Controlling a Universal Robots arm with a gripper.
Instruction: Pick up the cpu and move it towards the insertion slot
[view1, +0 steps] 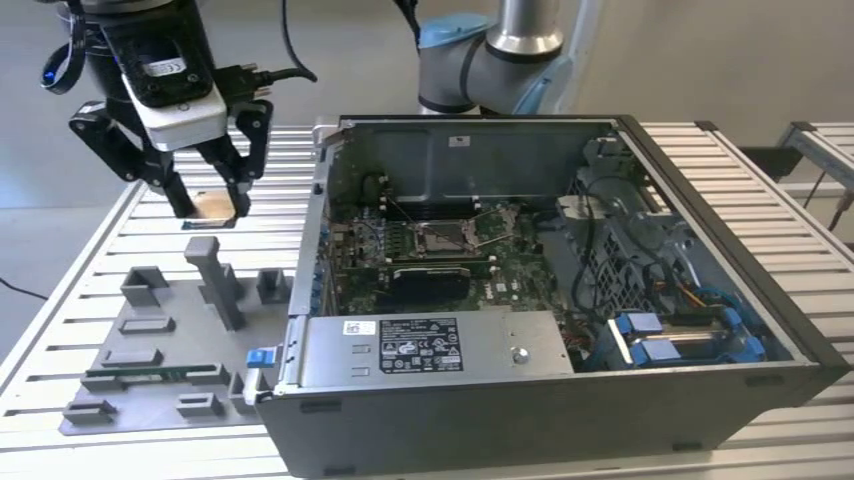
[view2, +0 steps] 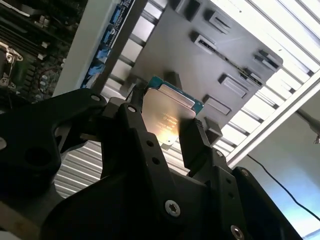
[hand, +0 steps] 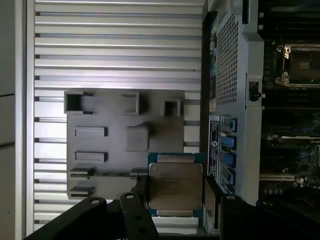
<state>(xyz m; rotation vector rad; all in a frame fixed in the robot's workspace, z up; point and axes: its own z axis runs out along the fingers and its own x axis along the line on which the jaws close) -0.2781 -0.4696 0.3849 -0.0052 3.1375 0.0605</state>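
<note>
Slatted desk (view1: 80, 300) carries an open computer case (view1: 534, 420); end effector (view1: 210, 208) clamps the cpu (hand: 175, 187), apparently aloft, well apart from the insertion slot (view1: 441, 237).

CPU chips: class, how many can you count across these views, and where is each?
1. The cpu is clamped in the gripper, raised near the grey fixture plate, outside the computer case. Others may be hidden.

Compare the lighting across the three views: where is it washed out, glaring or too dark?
Second wrist view: the table slats burn out to white, a warm glare sits on the cpu, the pincer holding it is near-black. First wrist view: even light on the table, case interior murky. Exterior view: soft, even light, nothing blown out.
</note>
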